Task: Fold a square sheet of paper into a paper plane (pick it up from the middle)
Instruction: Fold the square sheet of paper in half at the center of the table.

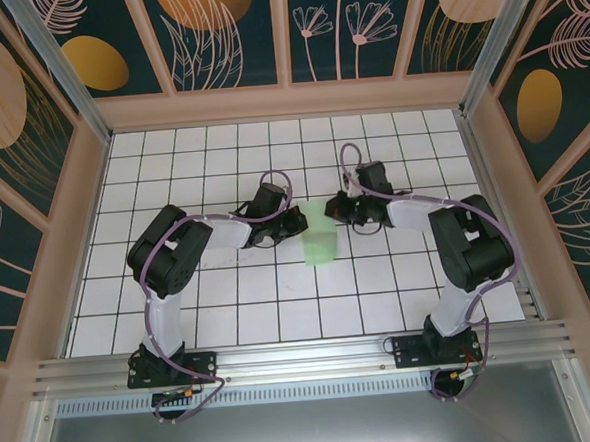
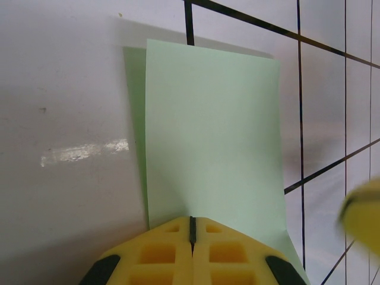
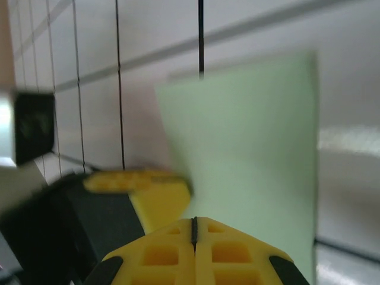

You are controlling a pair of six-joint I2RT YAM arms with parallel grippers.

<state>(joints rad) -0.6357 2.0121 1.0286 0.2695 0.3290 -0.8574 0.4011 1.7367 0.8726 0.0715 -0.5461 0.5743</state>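
The square sheet of paper (image 1: 320,246) is pale green and doubled over into a narrow rectangle in the middle of the table. My left gripper (image 1: 297,222) pinches its upper left edge and my right gripper (image 1: 338,210) moves above its upper right edge. In the left wrist view the sheet (image 2: 211,136) runs away from the shut left gripper (image 2: 192,222), with a second layer showing along its left side. The right wrist view has the sheet (image 3: 249,148) lying beyond the shut right gripper (image 3: 194,221), and the left gripper's yellow fingers (image 3: 145,187) close beside it.
The white grid-tiled table (image 1: 230,305) is walled by a pink frame (image 1: 288,101) with dark floral panels. A metal rail (image 1: 303,356) with both arm bases runs along the near edge. The right gripper's blurred fingertip (image 2: 363,208) shows at the edge of the left wrist view.
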